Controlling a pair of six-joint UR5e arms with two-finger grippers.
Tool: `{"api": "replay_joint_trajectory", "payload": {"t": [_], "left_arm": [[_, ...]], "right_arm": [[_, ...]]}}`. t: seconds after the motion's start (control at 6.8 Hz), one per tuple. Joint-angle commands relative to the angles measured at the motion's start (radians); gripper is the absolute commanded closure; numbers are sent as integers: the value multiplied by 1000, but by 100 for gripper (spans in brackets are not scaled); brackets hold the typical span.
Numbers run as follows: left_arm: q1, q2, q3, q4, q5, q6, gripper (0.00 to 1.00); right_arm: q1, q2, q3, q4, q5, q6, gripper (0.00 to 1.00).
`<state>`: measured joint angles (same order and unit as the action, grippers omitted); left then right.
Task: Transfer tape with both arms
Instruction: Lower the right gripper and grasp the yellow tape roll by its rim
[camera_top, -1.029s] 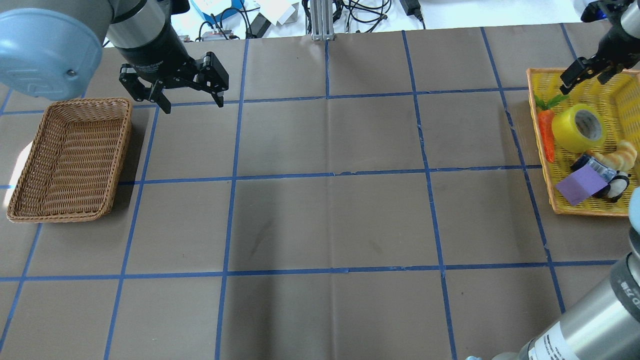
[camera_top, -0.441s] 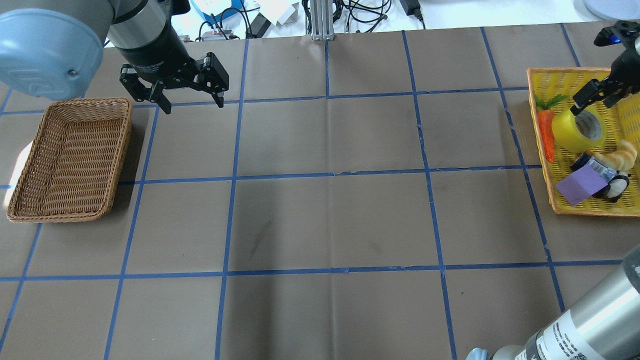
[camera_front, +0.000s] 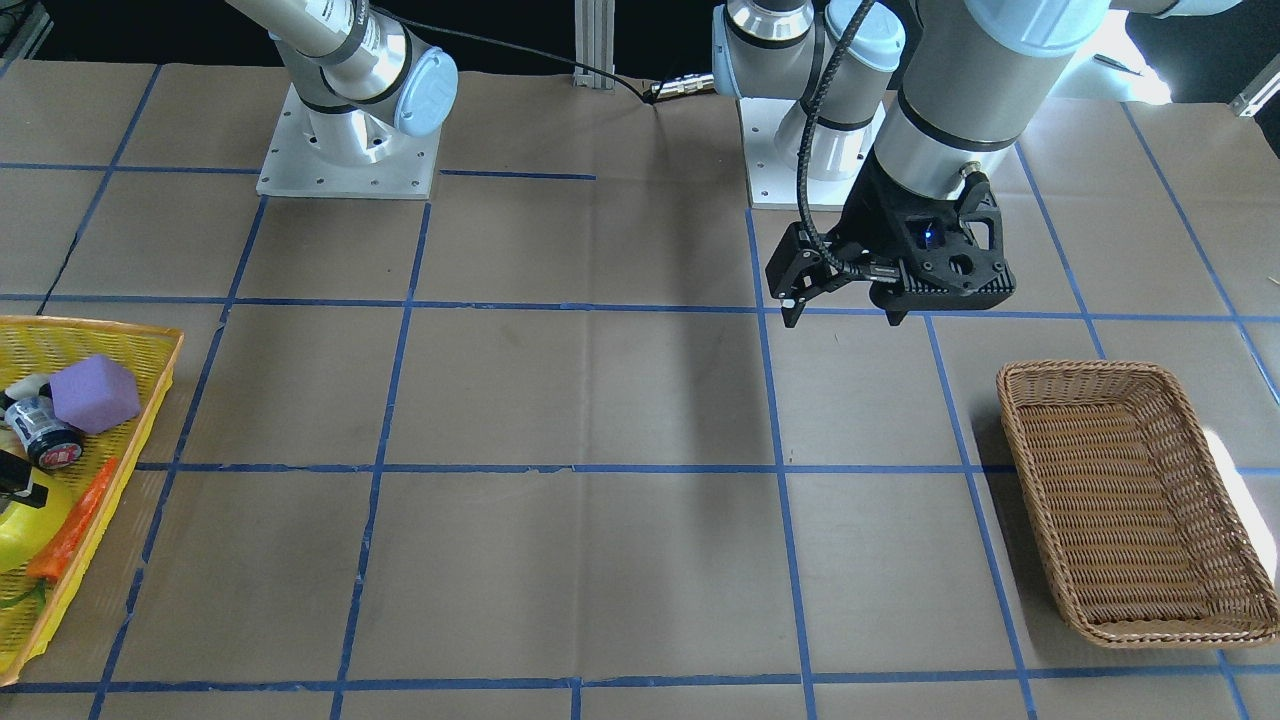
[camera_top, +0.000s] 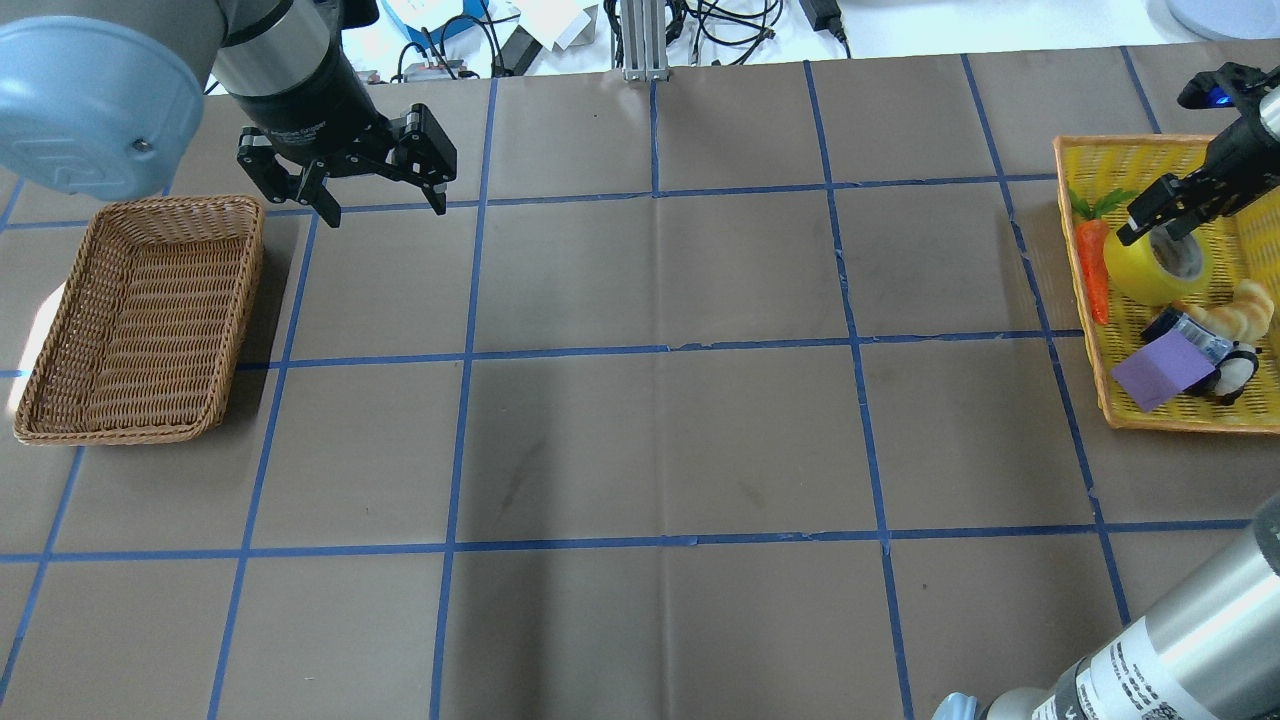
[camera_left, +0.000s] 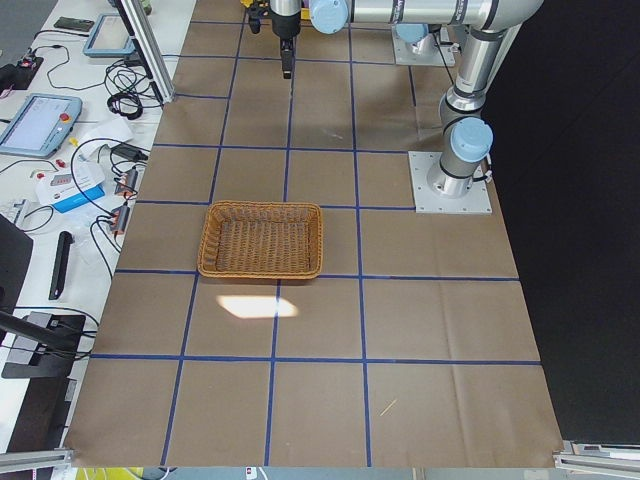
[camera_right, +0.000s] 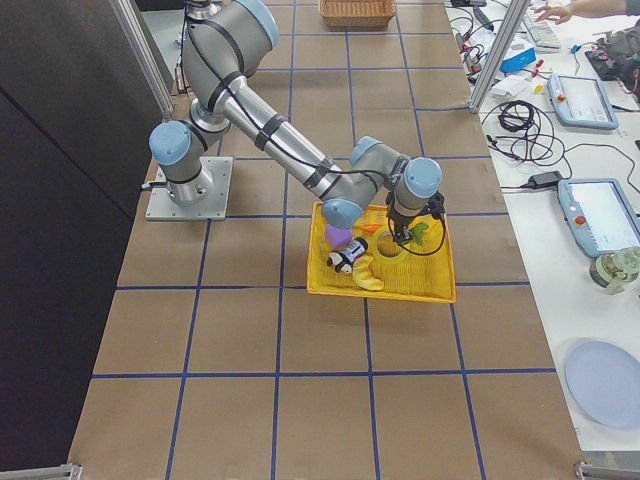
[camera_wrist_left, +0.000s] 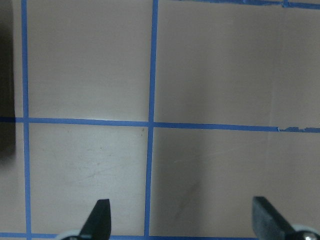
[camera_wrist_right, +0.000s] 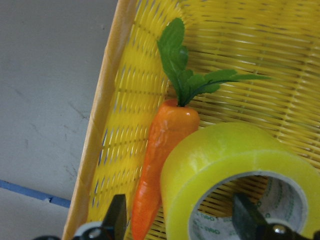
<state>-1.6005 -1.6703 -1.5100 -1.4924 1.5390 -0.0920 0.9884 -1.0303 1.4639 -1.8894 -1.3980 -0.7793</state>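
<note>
The yellow tape roll (camera_top: 1143, 276) lies in the yellow basket (camera_top: 1190, 424) at the table's right end, next to a carrot (camera_top: 1093, 270). My right gripper (camera_top: 1160, 215) is open and low over the roll. In the right wrist view one of its fingers (camera_wrist_right: 116, 220) is by the carrot and the other is over the tape's (camera_wrist_right: 225, 155) pale core. It also shows in the exterior right view (camera_right: 405, 232). My left gripper (camera_top: 384, 208) is open and empty above the table, beside the wicker basket (camera_top: 250, 260). The left wrist view shows only its open fingertips (camera_wrist_left: 98, 218) over brown paper.
The yellow basket also holds a purple foam block (camera_top: 1160, 370), a croissant (camera_top: 1235, 310), a small can (camera_top: 1185, 330) and a penguin toy (camera_top: 1237, 372). The wicker basket (camera_front: 1010, 400) holds nothing. Blue tape lines grid the brown table cover.
My right gripper has come down and toward the near side, from the basket's far rim to just over the tape roll. The left arm has not moved.
</note>
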Motion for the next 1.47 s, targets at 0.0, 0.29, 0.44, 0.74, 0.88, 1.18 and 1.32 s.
{"api": "replay_joint_trajectory", "payload": {"t": [0.0,0.29,0.44,0.74,0.88,1.18,1.32], "left_arm": [[2,3,-1,0,-2,0,0],[2,3,1,0,-5,0,0],[2,1,1,1,-2,0,0],[1,4,1,-2,-3,0,0],[-1,1,-7,-5,0,0,0],[1,3,-12,0,0,0,0],[1,4,-18,1,0,0,0]], "right_arm": [[0,1,9,1,8,-8,66],[0,-1,4,13,-48,-9,99],[0,-2,3,13,-49,-9,100],[9,-55,-11,71,-50,11,100],[42,-123,-11,140,-50,96,100],[209,-210,4,197,-50,261,98],[308,-214,16,197,-71,355,98]]}}
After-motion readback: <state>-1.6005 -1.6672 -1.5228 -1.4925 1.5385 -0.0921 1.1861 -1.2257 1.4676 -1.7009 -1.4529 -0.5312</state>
